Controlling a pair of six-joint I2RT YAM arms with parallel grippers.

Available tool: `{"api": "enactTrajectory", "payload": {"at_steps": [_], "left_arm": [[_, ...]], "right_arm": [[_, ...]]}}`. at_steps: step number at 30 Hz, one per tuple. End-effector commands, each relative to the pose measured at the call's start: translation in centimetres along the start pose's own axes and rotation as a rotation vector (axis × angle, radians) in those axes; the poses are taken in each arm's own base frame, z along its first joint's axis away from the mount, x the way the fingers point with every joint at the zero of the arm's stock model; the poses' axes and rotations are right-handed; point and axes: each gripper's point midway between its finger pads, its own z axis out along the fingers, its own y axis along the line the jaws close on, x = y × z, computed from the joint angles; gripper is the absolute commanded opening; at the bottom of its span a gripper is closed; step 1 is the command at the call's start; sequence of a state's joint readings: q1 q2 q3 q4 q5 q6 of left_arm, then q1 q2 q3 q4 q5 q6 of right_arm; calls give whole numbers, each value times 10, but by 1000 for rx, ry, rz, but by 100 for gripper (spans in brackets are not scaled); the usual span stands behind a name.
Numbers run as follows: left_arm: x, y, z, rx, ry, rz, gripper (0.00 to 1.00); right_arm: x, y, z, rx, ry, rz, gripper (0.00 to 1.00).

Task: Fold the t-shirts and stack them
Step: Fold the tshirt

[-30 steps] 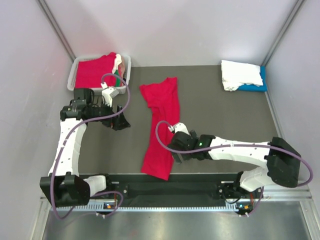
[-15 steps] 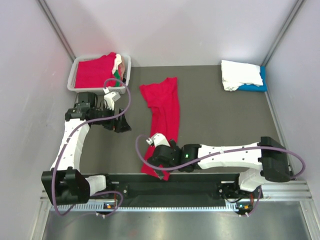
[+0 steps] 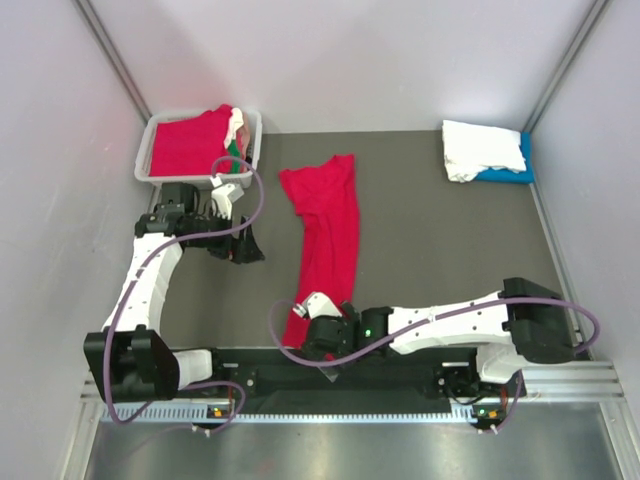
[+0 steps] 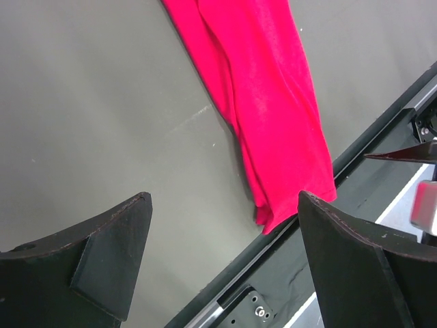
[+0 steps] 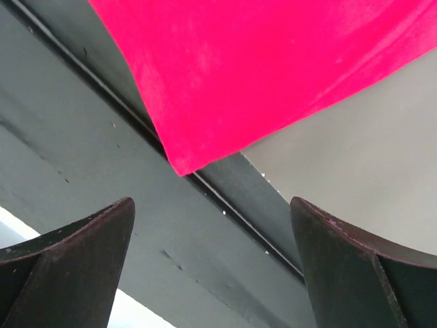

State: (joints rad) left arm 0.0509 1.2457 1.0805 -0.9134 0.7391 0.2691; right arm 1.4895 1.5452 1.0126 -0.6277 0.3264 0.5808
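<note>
Right gripper (image 3: 326,352): jaws spread wide, holding nothing. It is poised low over the near right corner of the long bright red cloth t-shirt (image 3: 325,235), where the hem overlaps the black metal rail (image 3: 270,378) at the table's near edge. The wrist view shows that corner lying between the two fingers, untouched.

Left gripper (image 3: 240,247): jaws likewise wide apart, empty. It hangs above the bare dark grey table (image 3: 440,250), left of the red t-shirt and near the pale translucent plastic tub (image 3: 258,132).

Red t-shirt on table: lies as a narrow strip running from the far middle of the table to the near edge. It appears already folded lengthwise and is slightly creased.

Finished stock: folded white cloth t-shirt (image 3: 482,148) resting on a folded blue cloth t-shirt (image 3: 508,176), in the far right corner.

Outstanding stock: crumpled red t-shirts in the tub (image 3: 185,148), with scraps of pale and green cloth at its right side.

Progress, as judged: two garments are stacked. The strip wants its crosswise folds and a transfer to the pile. The tub's contents are not begun, so most of the work remains.

Change from one second earlier: the right arm has swung down and left, from over the strip's lower middle to its near hem corner, with its jaws wide in both views. The left arm has lowered slightly. Strip, pile and tub lie as they did.
</note>
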Motion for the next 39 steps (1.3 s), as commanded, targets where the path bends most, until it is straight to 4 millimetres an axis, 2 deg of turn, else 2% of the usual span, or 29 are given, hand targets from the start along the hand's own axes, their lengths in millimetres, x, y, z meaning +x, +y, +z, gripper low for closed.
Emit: {"api": "enactTrajectory", "payload": {"at_steps": [1,12,17,22,30,32,39], "left_arm": [[-7,-8,-2,12,-28,30,92],[-3,-7,5,9,-1,47,92],[0,-8,4,9,4,54,92],[-1,-9,0,-5,-1,74,92],[-3,-10,-2,-6,-5,75,92],[-5,-11,-3,-9,-8,80,92],[-6,-12,-4,-6,-12,78,92]], "right_arm": [[8,16,6,-39,5,-17,95],[-18,40,19,-19,-1,-118,93],[-27,43,23,-8,-18,-132,93],[-19,45,29,-21,-3,-117,92],[-8,36,40,-11,7,-124,88],[-3,35,45,-16,13,-125,84],[-7,28,51,-11,11,-117,81]]}}
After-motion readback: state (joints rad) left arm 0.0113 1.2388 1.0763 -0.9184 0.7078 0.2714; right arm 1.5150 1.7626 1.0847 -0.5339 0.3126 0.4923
